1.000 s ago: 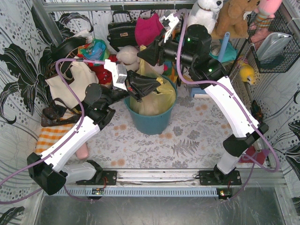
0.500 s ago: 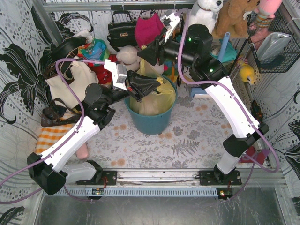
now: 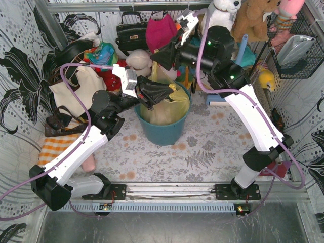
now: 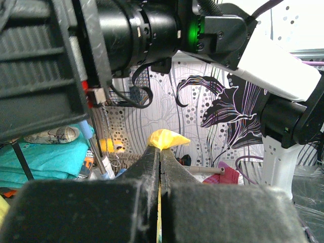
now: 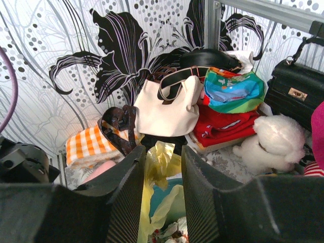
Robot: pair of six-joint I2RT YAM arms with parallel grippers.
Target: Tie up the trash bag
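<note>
The trash bag (image 3: pixel 177 104) is thin yellow plastic lining a teal round bin (image 3: pixel 164 132), with white paper showing inside. My left gripper (image 3: pixel 170 90) hangs over the bin, shut on one yellow flap. In the left wrist view that flap's tip (image 4: pixel 167 137) pokes out past the closed left gripper (image 4: pixel 160 149). My right gripper (image 3: pixel 152 56) hovers above the bin's far side. In the right wrist view the right gripper (image 5: pixel 163 149) stands open, its jaws apart around the other flap (image 5: pixel 163 161), which rises between them and lies against the left finger.
A cream tote bag (image 3: pixel 83 86), a black handbag (image 3: pixel 130 33), a pink bag (image 3: pixel 161 31) and a white plush (image 3: pixel 137 59) crowd the back and left. Stuffed toys (image 3: pixel 253 17) and a wire basket (image 3: pixel 298 48) fill the back right. An orange checked cloth (image 3: pixel 55 144) lies left.
My right arm has shifted slightly to the right and back, carrying its gripper a little with it. The left gripper has stayed put, shut on its flap.
</note>
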